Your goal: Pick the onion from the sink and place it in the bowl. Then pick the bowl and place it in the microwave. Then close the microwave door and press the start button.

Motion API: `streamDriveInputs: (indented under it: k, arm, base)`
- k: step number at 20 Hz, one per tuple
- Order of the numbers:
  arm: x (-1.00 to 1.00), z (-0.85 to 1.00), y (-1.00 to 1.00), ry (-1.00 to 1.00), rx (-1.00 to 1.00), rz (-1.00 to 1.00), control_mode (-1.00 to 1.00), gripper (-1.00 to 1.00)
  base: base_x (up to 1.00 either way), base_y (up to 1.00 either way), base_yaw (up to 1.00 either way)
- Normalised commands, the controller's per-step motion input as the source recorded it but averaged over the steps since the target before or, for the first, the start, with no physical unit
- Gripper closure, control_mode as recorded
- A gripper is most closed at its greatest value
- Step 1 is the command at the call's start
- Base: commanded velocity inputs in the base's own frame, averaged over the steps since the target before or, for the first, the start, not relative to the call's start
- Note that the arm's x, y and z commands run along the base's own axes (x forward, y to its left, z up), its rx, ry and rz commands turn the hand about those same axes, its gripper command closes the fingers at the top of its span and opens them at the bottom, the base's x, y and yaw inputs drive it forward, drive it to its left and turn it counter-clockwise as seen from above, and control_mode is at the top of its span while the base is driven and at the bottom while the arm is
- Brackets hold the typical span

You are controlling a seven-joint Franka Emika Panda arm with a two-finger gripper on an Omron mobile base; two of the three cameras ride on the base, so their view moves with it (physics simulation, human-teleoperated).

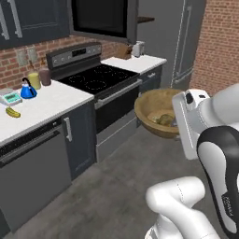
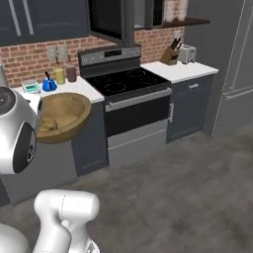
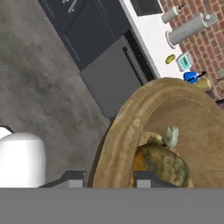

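The wooden bowl (image 1: 150, 103) (image 2: 70, 106) (image 3: 127, 127) hangs in the air in front of the lower cabinets, tilted. My gripper (image 3: 111, 179) is shut on its thick rim, one finger on each side of the wall. The golden-brown onion (image 1: 163, 119) (image 2: 48, 123) (image 3: 162, 162) lies inside the bowl near the gripped edge. The black microwave (image 1: 100, 18) (image 2: 111, 17) is mounted above the stove, up and beyond the bowl; how its door stands I cannot tell. The sink is only just in view.
A black stove (image 1: 98, 77) (image 2: 126, 79) stands below the microwave. The white counter (image 1: 51, 100) carries a blue kettle (image 1: 28, 89) and a banana (image 1: 13, 112), over a dishwasher (image 1: 32, 172). A toaster (image 2: 187, 53) sits at the right. Open grey floor (image 2: 188, 188).
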Motion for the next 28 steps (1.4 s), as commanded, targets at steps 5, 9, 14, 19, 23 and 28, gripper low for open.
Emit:
streamDriveInputs:
  k: [5, 9, 14, 19, 23, 28]
  arm:
    - [0.0, 0.0, 0.0, 0.0, 0.0, 0.0, 1.0, 1.0]
    - [0.0, 0.0, 0.0, 0.0, 0.0, 0.0, 1.0, 1.0]
    - [0.0, 0.0, 0.0, 0.0, 0.0, 0.0, 1.0, 1.0]
    - [0.0, 0.0, 0.0, 0.0, 0.0, 0.0, 1.0, 1.0]
    - [0.0, 0.0, 0.0, 0.0, 0.0, 0.0, 1.0, 1.0]
    - [0.0, 0.0, 0.0, 0.0, 0.0, 0.0, 1.0, 1.0]
  base:
    - [0.26, -0.82, 0.67]
    - [0.26, -1.0, 0.54]
    - [0.28, -1.0, 0.49]
    - [0.2, -1.0, 0.54]
    - [0.13, -1.0, 0.53]
    - [0.01, -1.0, 0.48]
